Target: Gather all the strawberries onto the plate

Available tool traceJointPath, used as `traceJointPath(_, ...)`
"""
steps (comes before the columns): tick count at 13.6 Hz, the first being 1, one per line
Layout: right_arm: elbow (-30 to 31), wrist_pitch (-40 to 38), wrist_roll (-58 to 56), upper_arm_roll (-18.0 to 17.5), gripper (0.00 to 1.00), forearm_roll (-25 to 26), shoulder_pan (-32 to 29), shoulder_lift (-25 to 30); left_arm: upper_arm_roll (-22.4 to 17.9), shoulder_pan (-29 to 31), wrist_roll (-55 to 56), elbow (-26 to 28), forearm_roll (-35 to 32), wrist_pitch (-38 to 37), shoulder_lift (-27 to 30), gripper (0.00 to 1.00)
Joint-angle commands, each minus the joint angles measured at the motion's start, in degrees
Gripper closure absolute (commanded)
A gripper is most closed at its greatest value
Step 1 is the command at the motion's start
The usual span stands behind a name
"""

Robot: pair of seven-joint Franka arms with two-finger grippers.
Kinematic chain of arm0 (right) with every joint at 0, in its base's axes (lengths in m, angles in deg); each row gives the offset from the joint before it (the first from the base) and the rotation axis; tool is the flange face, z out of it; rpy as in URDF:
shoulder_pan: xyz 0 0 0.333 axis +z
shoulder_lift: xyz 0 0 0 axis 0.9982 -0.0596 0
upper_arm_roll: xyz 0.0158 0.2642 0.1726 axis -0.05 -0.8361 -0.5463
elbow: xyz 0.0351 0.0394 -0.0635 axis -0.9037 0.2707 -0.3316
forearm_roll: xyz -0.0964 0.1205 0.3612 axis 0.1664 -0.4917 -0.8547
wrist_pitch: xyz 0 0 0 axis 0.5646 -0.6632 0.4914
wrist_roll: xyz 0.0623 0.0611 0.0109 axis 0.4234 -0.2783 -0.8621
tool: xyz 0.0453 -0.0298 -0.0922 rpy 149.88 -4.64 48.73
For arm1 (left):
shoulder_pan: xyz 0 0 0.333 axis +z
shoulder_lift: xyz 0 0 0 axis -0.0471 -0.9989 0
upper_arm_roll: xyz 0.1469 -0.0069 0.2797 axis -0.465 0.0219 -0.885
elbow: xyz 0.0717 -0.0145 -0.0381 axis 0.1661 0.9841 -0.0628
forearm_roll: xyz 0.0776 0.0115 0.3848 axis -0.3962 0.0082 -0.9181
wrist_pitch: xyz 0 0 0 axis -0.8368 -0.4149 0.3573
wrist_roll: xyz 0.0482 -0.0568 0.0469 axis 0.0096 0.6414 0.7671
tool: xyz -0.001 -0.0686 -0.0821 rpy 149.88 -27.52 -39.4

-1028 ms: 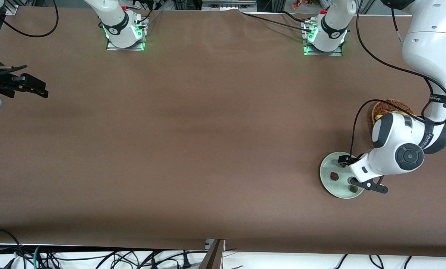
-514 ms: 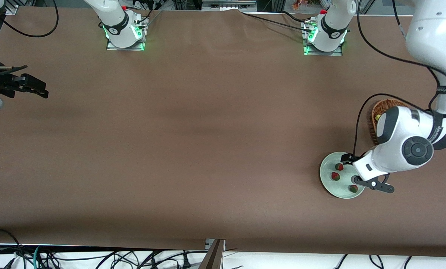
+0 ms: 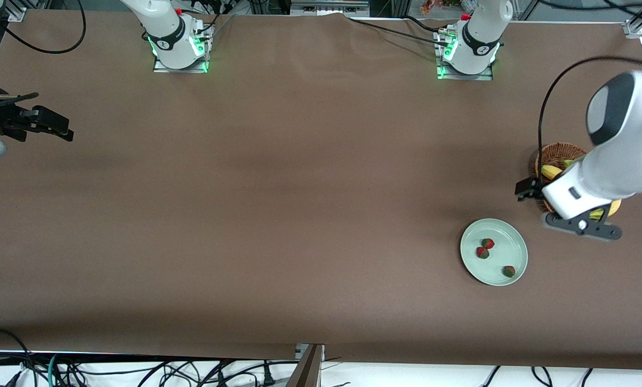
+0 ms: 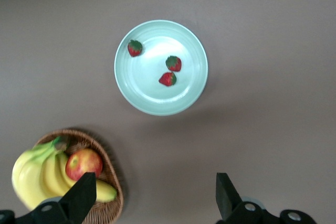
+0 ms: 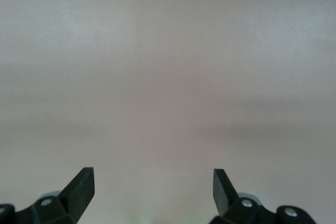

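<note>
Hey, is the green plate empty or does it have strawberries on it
Not empty. The plate holds all three strawberries; the left wrist view shows the same.

The round pale mint-green plate (image 3: 493, 271) lies uncovered from above. Beside it, the brown wicker basket (image 3: 547, 157) stands under the left hand (image 3: 549, 207). Brown tabletop (image 3: 299, 188) stretches bare toward the right arm's end.

The left arm (image 3: 616, 156) hides part of the basket (image 3: 554, 153).

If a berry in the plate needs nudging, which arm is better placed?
Left. The left gripper, open, hangs over the basket beside the plate holding three strawberries; the right gripper waits at the table's right-arm end.
</note>
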Motion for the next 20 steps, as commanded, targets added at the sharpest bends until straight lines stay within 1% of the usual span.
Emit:
traceJointPath(1, -0.05, 0.13, -0.33, 0.17, 0.00, -0.89, -0.09, 0.11, -0.07, 1.73, -0.88, -0.14, 4.70, -5.05, 5.32, 0.00)
traceJointPath(4, -0.05, 0.13, -0.51, 0.17, 0.00, -0.80, -0.09, 0.11, 0.37, 1.83, -0.71, -4.97, 5.42, -12.00, 7.35, 0.00)
traceJointPath(6, -0.23, 0.13, -0.51, 0.17, 0.00, -0.80, -0.09, 0.02, 0.37, 1.83, -0.71, -6.83, 6.47, -14.30, 8.75, 0.00)
traceJointPath(7, -0.23, 0.13, -0.42, 0.09, 0.00, -0.80, -0.09, 0.02, -0.06, 1.92, -0.80, -6.92, 8.13, -15.35, 9.80, 0.00)
traceJointPath(8, -0.23, 0.13, -0.42, 0.08, 0.00, -0.80, 0.00, 0.02, -0.42, 1.92, -0.80, -6.40, 9.45, -15.62, 12.16, 0.00)
traceJointPath(12, -0.23, 0.13, -0.34, -0.09, 0.00, -0.71, 0.08, 0.11, -1.30, 0.17, 1.74, -5.78, 10.08, -19.75, 17.45, 0.00)
traceJointPath(13, -0.23, 0.22, -0.34, -0.09, 0.00, -0.71, 0.08, 0.02, -3.39, -0.97, 1.84, -6.30, 10.17, -21.06, 18.33, 0.00)
traceJointPath(14, -0.23, 0.13, -0.34, -0.09, 0.00, -0.71, 0.08, 0.02, -7.32, -4.46, 1.84, -6.57, 11.21, -22.38, 19.47, 0.00)
traceJointPath(16, -0.23, 0.13, -0.25, -0.18, 0.00, -0.71, 0.08, 0.02, -20.22, -13.94, 1.49, -6.66, 13.94, -23.45, 20.88, 0.00)
traceJointPath(17, -0.23, 0.13, -0.25, -0.18, 0.00, -0.71, 0.08, 0.02, -25.16, -17.82, 1.31, -5.88, 14.38, -23.45, 21.06, 0.00)
traceJointPath(18, -0.40, 0.22, -0.33, -0.18, 0.00, -0.71, 0.08, -0.06, -26.42, -18.64, 1.23, -5.00, 14.39, -23.27, 21.06, 0.00)
traceJointPath(20, -1.72, 0.04, -0.51, -0.18, 0.00, -0.62, 0.08, -0.94, -26.61, -18.65, 1.31, -1.40, 14.39, -21.00, 21.06, 0.00)
